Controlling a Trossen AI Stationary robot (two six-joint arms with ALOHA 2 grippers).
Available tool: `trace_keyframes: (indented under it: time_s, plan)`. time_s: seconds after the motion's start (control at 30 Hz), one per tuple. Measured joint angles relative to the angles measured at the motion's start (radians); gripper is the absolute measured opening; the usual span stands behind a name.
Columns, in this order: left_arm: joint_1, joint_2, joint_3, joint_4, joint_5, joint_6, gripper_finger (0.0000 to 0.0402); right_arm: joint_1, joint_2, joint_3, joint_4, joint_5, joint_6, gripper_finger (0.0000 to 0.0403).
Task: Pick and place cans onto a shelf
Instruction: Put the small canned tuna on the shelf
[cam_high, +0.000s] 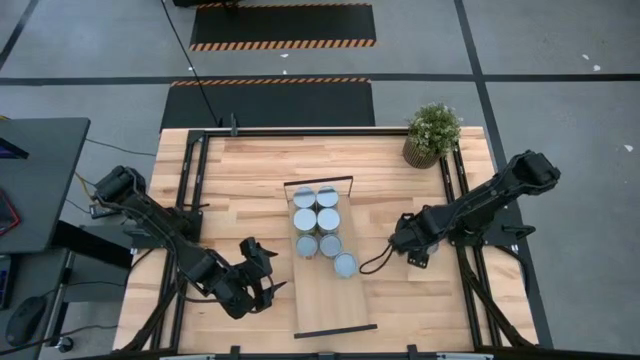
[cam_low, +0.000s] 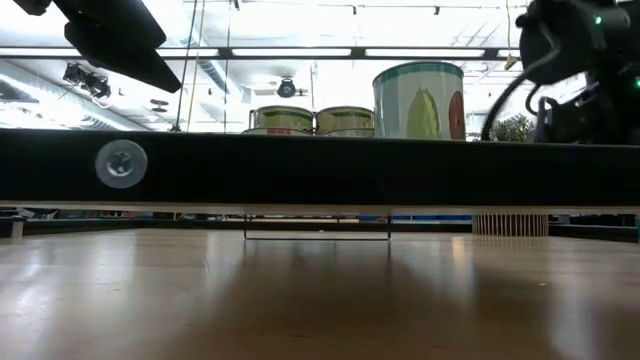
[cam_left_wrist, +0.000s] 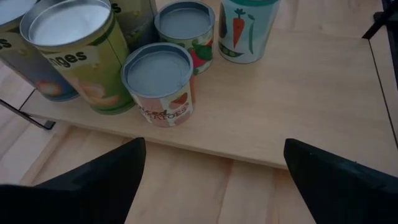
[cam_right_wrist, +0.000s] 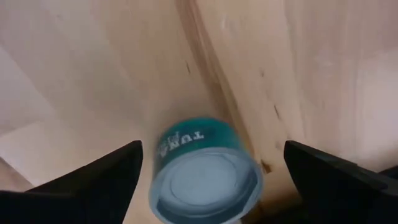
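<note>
The shelf (cam_high: 335, 300) is a pale board lying lengthwise in the middle of the table. Several cans stand upright on its far half in two rows (cam_high: 316, 220). One more, a white vegetable can (cam_high: 345, 264), stands by the board's right edge. My right gripper (cam_high: 402, 243) hangs open, pointing down, over a teal tuna can on the table to the right of the board. My left gripper (cam_high: 262, 265) waits open off the board's left edge, facing the cans (cam_left_wrist: 158, 81).
A potted plant (cam_high: 432, 132) stands at the table's far right corner. Black frame rails run along the table's left (cam_high: 190, 200) and right (cam_high: 455, 200) sides. The near half of the board is bare wood. In the low view the shelf's black end bar (cam_low: 320, 170) crosses the picture.
</note>
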Motion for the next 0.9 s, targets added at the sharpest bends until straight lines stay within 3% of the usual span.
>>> trace_keyframes:
  time_s: [0.3,0.57,0.8,0.9]
  plan:
    - [0.0,0.0,0.0,0.0,0.002,-0.003,0.0386,-0.024,0.0,-0.089,0.022,-0.079,0.001,0.0388]
    - [0.0,0.0,0.0,0.0,0.002,0.0,0.0386,-0.024,-0.003,-0.124,0.067,-0.085,-0.015,0.0319]
    - [0.0,0.0,0.0,0.0,0.002,0.0,0.0386,0.0,-0.002,0.044,0.066,-0.1,0.002,0.0308]
    - [0.0,0.0,0.0,0.001,0.002,-0.001,0.0386,0.046,-0.003,0.163,0.059,-0.053,0.017,0.0312]
